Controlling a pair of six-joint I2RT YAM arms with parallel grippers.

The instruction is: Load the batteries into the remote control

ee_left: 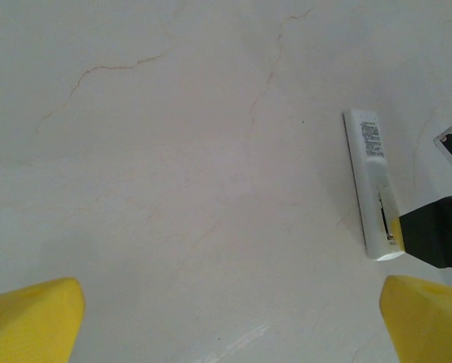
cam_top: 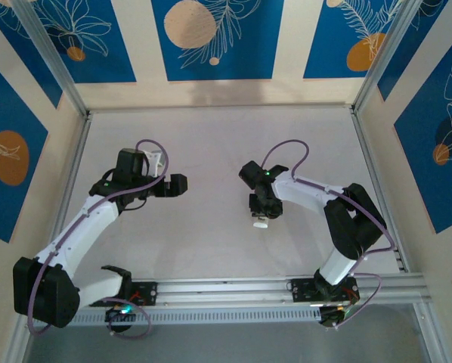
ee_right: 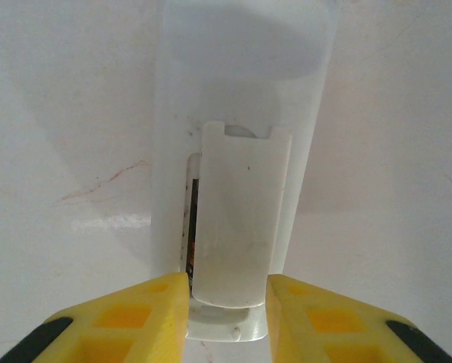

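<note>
The white remote control [ee_right: 241,91] lies back side up on the table, seen end-on in the right wrist view. My right gripper [ee_right: 226,291] is part open at its white battery cover [ee_right: 241,204], which sits slightly askew over the compartment. In the slit at the cover's left edge shows a dark and orange battery [ee_right: 190,223]. In the top view the right gripper [cam_top: 261,215] points down at the remote's end [cam_top: 261,224]. My left gripper [cam_top: 179,184] hovers open to the left, with nothing between its yellow fingers [ee_left: 37,318]. Its camera sees the remote [ee_left: 371,174] to the right.
The pale marble-patterned table [cam_top: 211,249] is walled by an aluminium frame [cam_top: 373,174] at the back and sides. The arm bases are bolted to a rail [cam_top: 233,289] along the near edge. The right gripper's black body [ee_left: 438,234] shows at the right edge of the left wrist view.
</note>
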